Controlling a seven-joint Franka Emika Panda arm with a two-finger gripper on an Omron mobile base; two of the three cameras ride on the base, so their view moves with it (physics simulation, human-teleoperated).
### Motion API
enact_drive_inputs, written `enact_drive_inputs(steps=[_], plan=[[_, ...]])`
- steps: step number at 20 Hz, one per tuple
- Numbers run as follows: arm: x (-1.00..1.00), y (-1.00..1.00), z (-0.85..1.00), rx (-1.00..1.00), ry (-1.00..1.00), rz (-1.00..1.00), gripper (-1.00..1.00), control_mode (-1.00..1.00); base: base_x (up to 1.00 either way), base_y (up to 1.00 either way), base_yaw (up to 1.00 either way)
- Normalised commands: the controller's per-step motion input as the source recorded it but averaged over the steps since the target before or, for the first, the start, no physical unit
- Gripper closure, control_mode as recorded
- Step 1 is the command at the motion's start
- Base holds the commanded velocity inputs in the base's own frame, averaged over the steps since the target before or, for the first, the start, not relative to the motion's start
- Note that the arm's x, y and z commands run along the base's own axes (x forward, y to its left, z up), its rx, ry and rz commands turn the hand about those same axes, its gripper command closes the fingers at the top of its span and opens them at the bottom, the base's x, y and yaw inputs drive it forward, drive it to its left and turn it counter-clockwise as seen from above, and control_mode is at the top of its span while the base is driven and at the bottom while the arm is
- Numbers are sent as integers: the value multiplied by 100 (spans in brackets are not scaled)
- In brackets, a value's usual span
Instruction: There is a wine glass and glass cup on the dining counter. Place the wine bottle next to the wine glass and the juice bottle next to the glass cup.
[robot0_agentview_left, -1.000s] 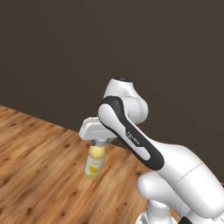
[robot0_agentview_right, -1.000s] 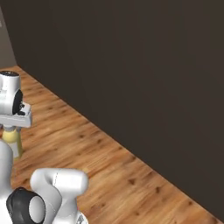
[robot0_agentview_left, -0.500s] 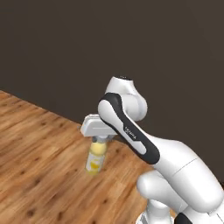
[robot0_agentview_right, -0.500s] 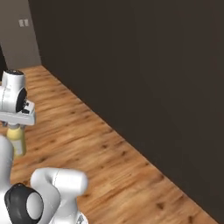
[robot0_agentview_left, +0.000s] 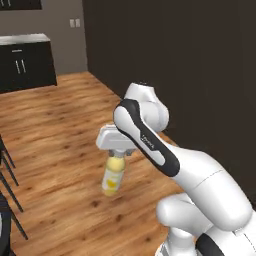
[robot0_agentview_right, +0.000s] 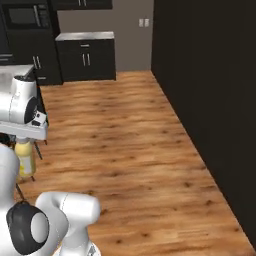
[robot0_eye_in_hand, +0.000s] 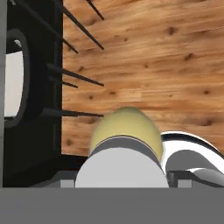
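Note:
My gripper (robot0_agentview_left: 116, 152) is shut on the neck of the juice bottle (robot0_agentview_left: 113, 178), a small pale yellow bottle that hangs upright above the wooden floor. The right base view has the juice bottle (robot0_agentview_right: 25, 158) under my gripper (robot0_agentview_right: 25, 141) at the far left. Looking down in the hand view, the juice bottle (robot0_eye_in_hand: 127, 129) shows its white cap and yellow shoulder. The wine bottle, wine glass and glass cup are out of view. A pale slab edge (robot0_agentview_right: 12, 71) sits behind my arm; I cannot tell whether it is the dining counter.
A dark wall (robot0_agentview_left: 200, 60) runs along the right. Dark cabinets (robot0_agentview_right: 85, 57) with a pale top stand at the back, a microwave (robot0_agentview_right: 25, 15) above them. Thin dark stool legs (robot0_agentview_left: 7, 175) rise at the left. Open wood floor (robot0_agentview_right: 125, 130) lies ahead.
The whole picture has swung, so the base has moved; the back cabinets and far wall have come into view. The juice bottle stays held in the gripper.

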Motion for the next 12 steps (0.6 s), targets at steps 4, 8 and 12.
enact_drive_inputs(steps=[4, 8, 12], plan=[[0, 0, 0, 0, 0, 0, 100, 100, 29, 2, 80], [0, 0, 0, 0, 0, 0, 100, 100, 44, 0, 70], [0, 0, 0, 0, 0, 0, 100, 100, 60, -11, 57]])
